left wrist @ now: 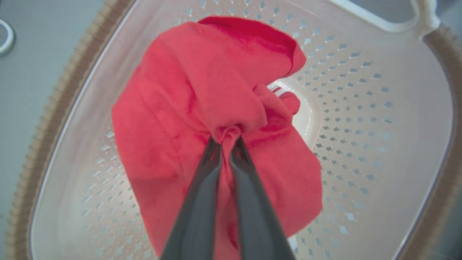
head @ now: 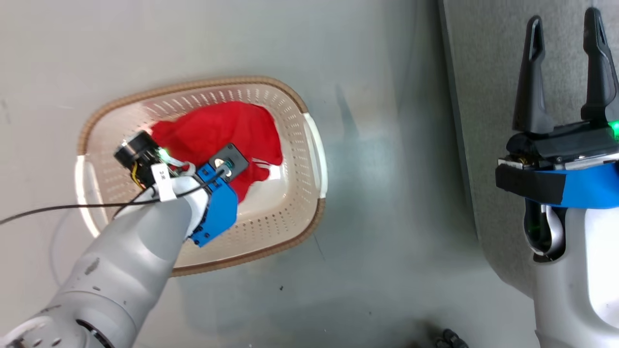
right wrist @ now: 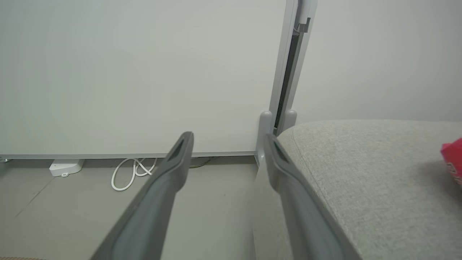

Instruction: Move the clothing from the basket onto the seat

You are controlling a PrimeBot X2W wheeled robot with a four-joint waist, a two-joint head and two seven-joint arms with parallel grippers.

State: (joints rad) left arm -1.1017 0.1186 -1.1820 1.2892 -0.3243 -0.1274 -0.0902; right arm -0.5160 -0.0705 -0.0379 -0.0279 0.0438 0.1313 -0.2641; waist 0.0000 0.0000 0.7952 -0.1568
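Note:
A cream basket with a brown rim stands on the floor and holds red clothing. My left arm reaches down into it; in the left wrist view my left gripper is shut on a bunched fold of the red clothing, above the perforated basket wall. My right gripper stands open with nothing in it, over the edge of the grey seat. In the right wrist view the right gripper stands open, and the seat carries a bit of red fabric at the right edge.
Grey floor lies between basket and seat. A black cable trails left from my left wrist. In the right wrist view a pale wall panel with a metal post stands behind, with a white cord and a white box on the floor.

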